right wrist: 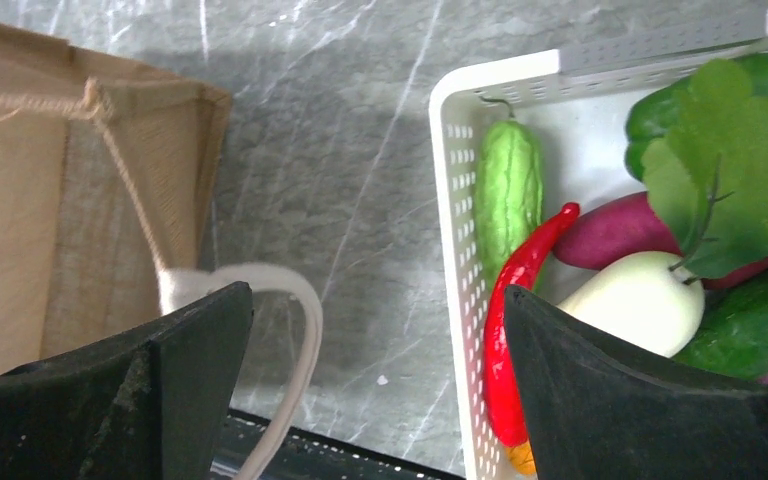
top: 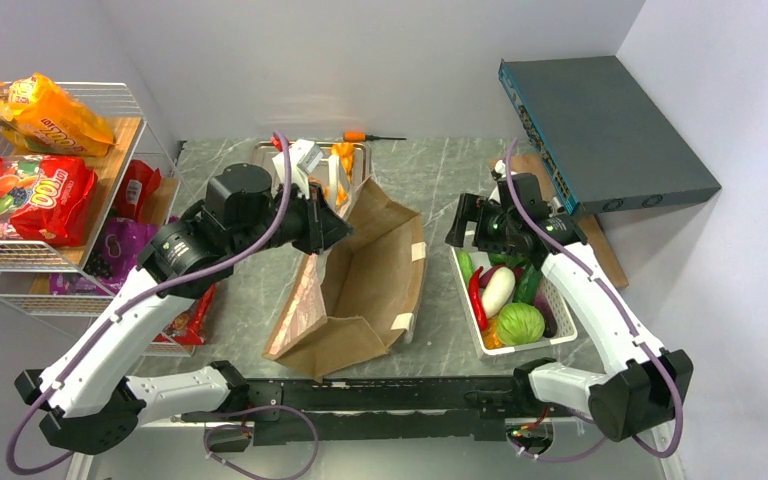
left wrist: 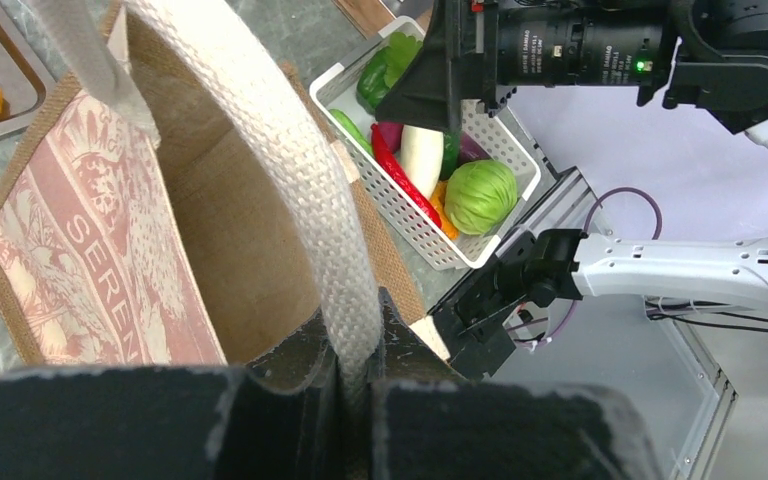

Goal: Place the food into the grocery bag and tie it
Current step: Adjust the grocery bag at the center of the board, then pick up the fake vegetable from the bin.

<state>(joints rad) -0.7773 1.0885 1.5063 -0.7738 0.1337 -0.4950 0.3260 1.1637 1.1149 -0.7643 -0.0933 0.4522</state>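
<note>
The brown grocery bag (top: pixel 365 285) stands open mid-table, mouth toward the arms. My left gripper (top: pixel 332 222) is above its far rim and is shut on its white loop handle (left wrist: pixel 300 170), which runs up from between the fingers (left wrist: pixel 360 350). My right gripper (top: pixel 458 232) is open and empty, hovering over the table between the bag (right wrist: pixel 50 250) and the white basket (right wrist: pixel 445 200). The red chili (right wrist: pixel 515 300) and a light green vegetable (right wrist: pixel 508 195) lie in the basket. Orange (top: pixel 45 110) and red (top: pixel 25 195) snack packets sit on the left rack. The orange braided piece (top: pixel 342 160) lies in a metal tray.
The basket (top: pixel 560 300) also holds a white radish (top: pixel 498 290), a green cabbage (top: pixel 520 322) and dark green vegetables. A wire rack (top: pixel 110 260) stands at left. A grey-blue box (top: pixel 600 130) sits at back right, a screwdriver (top: pixel 370 136) at the back. The bag's second handle (right wrist: pixel 300 330) hangs loose.
</note>
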